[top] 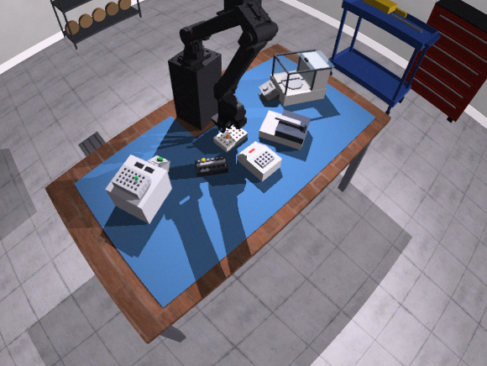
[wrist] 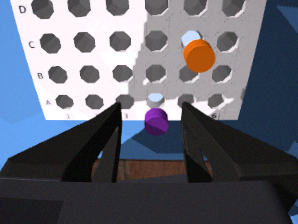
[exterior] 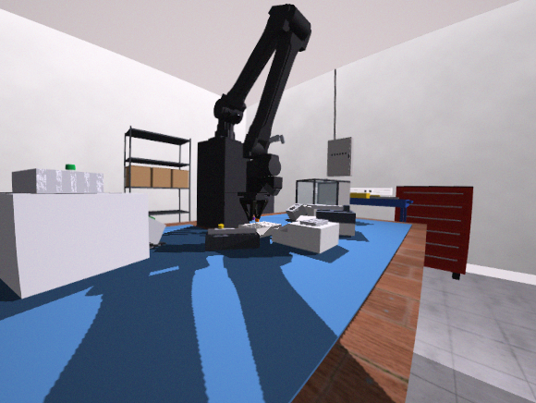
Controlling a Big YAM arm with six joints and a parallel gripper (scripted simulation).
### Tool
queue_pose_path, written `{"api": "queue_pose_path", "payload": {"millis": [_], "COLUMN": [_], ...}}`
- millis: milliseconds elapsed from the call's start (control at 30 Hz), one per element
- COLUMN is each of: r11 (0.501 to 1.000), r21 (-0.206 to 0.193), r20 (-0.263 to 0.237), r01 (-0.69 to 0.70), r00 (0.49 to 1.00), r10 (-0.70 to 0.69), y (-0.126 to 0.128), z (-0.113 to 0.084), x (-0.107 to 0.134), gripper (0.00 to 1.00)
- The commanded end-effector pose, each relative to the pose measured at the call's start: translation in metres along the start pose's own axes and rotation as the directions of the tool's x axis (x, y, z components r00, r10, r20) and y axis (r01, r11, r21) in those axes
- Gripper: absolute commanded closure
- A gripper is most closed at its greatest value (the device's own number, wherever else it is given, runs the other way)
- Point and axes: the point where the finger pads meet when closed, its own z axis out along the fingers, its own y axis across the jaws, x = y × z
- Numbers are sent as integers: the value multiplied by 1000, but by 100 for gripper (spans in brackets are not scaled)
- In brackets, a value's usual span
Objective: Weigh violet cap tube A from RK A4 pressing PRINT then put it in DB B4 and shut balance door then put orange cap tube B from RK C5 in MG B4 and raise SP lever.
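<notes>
Matt blue mat (top: 269, 197) (exterior: 383, 259), brown wood table edge (top: 80, 235) (exterior: 393, 296), glassy balance panes (top: 321, 60) (exterior: 327, 193)

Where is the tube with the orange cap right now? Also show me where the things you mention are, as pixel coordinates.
In the wrist view, the orange-capped tube (top: 227, 136) (exterior: 257, 220) (wrist: 199, 56) stands in the white rack's (top: 222, 144) (wrist: 135, 55) row C, upper right of the violet-capped tube (wrist: 156, 121).
</notes>
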Motion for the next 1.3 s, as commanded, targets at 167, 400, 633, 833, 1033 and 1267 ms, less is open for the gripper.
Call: {"api": "queue_pose_path", "payload": {"millis": [167,400,633,833,1033,1267], "r11": [1000,1000,1000,1000,1000,1000], "r21": [0,0,0,0,1,2], "r20": [-9,-9,-6,-9,-10,-12], "r01": [1,1,2,1,0,0], "r00": [1000,1000,1000,1000,1000,1000], "r10": [-1,-1,-2,-1,0,0], "y": [0,0,-3,-1,-4,-5], "z": [-1,-1,4,-1,4,4], "x": [6,6,3,6,4,4], "gripper": [64,91,91,91,91,91]}}
